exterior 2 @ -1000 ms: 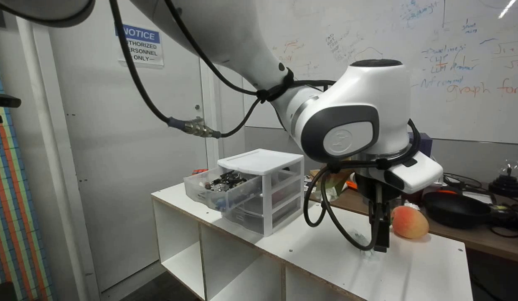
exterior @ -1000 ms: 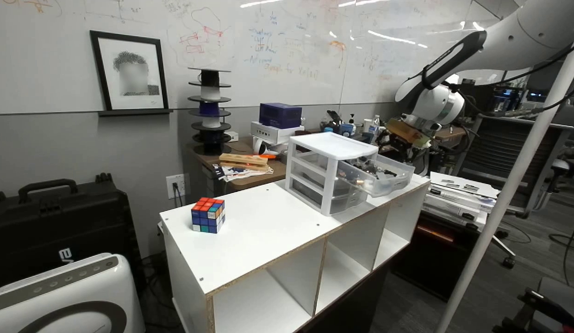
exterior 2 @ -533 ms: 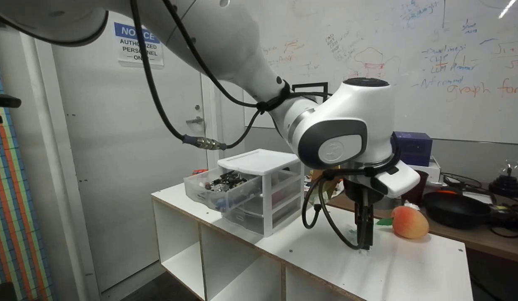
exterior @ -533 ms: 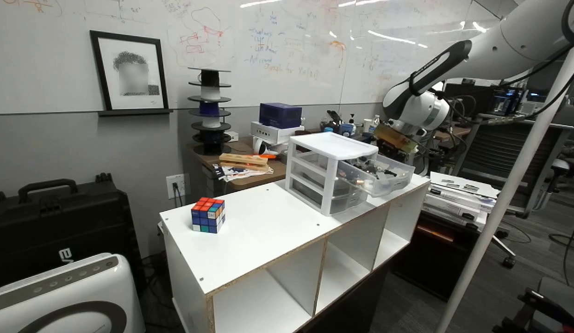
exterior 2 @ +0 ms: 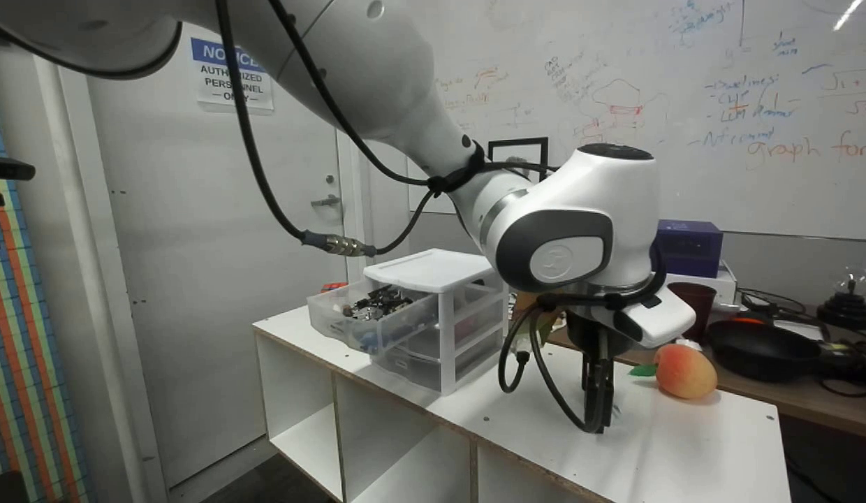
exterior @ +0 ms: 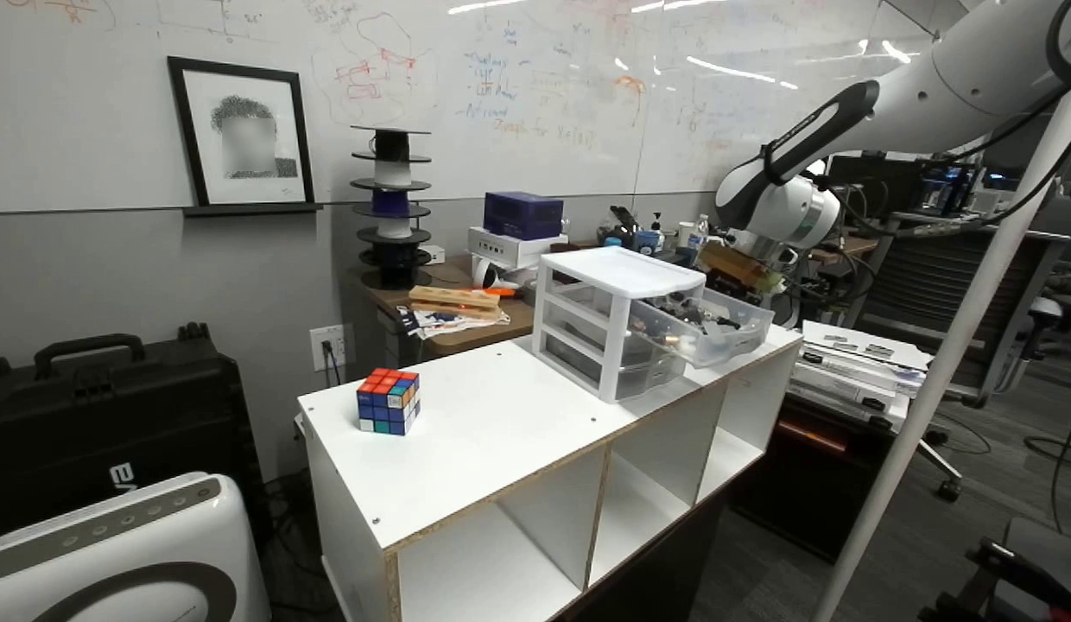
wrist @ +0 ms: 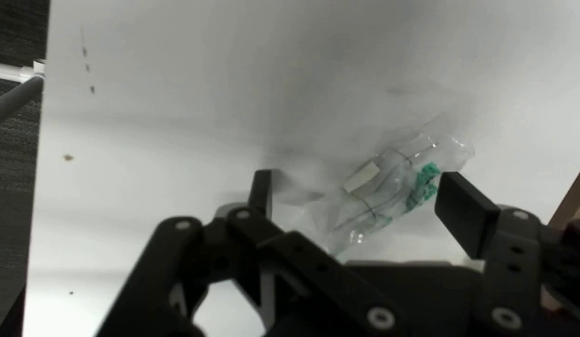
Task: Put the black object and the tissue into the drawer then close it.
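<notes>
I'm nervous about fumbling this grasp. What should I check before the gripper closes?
1. Gripper open: ok; its jaws stand well apart in the wrist view.
2. Clear wrapping lined up: ok; most of it shows in the gap between the jaws in the wrist view.
3. Low enough to grasp: ok; the fingertips are down at the table in an exterior view.
4. Peach out of the way: ok; a gap separates it from the gripper in an exterior view.
5. Top drawer open: ok; pulled out in both exterior views.
6. Black object located: cannot tell; dark parts lie in the drawer, but none can be singled out.
</notes>
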{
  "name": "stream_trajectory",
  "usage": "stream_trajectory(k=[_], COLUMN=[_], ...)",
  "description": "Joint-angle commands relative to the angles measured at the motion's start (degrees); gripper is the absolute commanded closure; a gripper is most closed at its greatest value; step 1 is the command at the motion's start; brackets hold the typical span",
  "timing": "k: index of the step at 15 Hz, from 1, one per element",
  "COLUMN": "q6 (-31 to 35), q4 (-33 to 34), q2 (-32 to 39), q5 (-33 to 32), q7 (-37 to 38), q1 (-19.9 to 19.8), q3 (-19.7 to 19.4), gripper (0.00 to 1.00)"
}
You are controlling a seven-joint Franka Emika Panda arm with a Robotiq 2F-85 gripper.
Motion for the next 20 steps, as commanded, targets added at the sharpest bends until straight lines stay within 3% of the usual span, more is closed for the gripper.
stream_trajectory(k=[1,7,14,20], q6=[-2.1,-3.0,-5.5,-6.6], q4=[0.4,2.7,0.9,-4.8], q2=[-0.5,0.5,-1.5,-8.2], q5=[0.1,-2.2,-4.5,-6.7], q7=[-1.7,-1.8,-2.9,-1.0], q1=[0.3,1.4,2.1,5.3], q3=[-0.2,-1.6,-1.9,-3.8], gripper=[0.42,0.87,0.98,0.99])
